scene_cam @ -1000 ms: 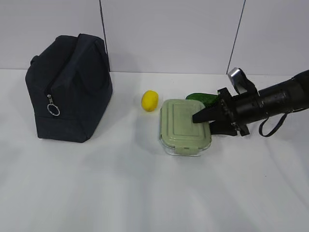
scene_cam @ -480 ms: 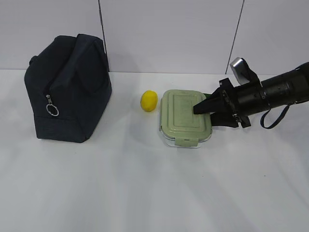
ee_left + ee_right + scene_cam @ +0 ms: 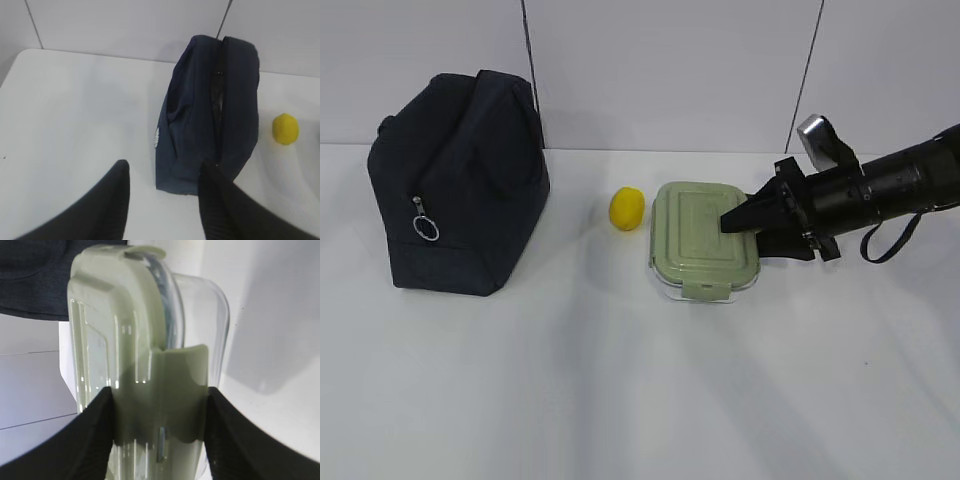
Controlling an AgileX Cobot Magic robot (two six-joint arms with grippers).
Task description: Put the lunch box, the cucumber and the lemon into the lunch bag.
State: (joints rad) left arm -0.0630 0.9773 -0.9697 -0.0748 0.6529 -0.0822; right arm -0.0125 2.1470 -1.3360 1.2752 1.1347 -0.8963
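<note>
Bright, even light; soft shadows; both wrist views' foregrounds blurred.

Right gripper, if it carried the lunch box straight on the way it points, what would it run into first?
Probably the lemon: the right gripper, clamped on the lunch box, points left toward it. The lunch bag lies farther along. Depth is unclear, so the box might pass just in front of the lemon.

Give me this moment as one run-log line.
phase: grasp | right gripper: clamped on lunch box | left gripper: open, moving | lemon: on table | lunch bag: unzipped | cucumber: not visible
</note>
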